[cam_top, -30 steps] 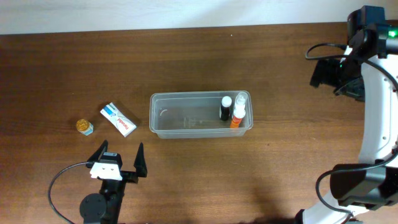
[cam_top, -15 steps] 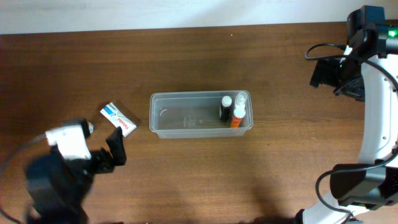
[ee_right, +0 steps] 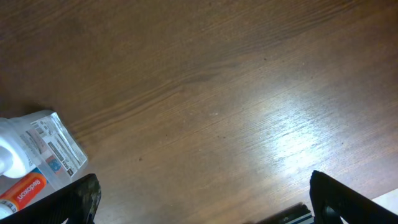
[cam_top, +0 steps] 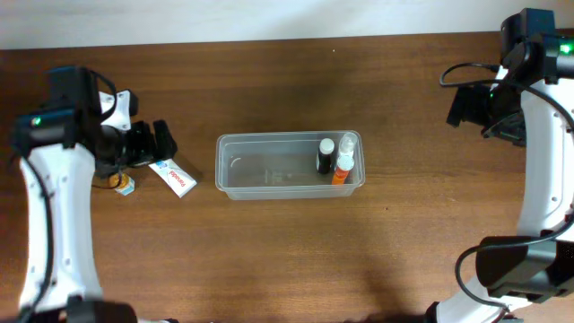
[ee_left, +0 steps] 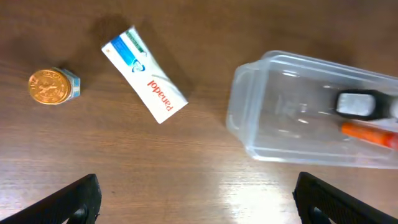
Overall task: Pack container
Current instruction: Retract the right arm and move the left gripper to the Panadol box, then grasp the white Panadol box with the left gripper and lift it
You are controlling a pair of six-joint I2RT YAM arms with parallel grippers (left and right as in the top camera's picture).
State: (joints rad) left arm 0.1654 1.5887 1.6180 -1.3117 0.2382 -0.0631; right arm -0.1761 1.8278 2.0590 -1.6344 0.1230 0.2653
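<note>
The clear container (cam_top: 289, 184) lies at the table's middle and holds a black bottle (cam_top: 325, 155), an orange bottle (cam_top: 341, 170) and a white bottle (cam_top: 349, 142) at its right end. A white and blue box (cam_top: 170, 173) and a small gold-lidded jar (cam_top: 122, 183) lie on the table to its left. My left gripper (cam_top: 153, 144) is open and empty, hovering above the box (ee_left: 144, 83) and jar (ee_left: 53, 86); the container (ee_left: 245, 127) is to their right. My right gripper (cam_top: 489, 115) is open and empty, far right, above bare wood.
The right wrist view shows the white bottle (ee_right: 45, 146) and orange bottle (ee_right: 22, 190) at its left edge, with bare wood beyond. The table's far edge meets a pale wall (cam_top: 269, 18).
My left arm has swung from the table's front edge up to the left side, so its gripper now hovers over the box and jar. The right arm has not moved.
</note>
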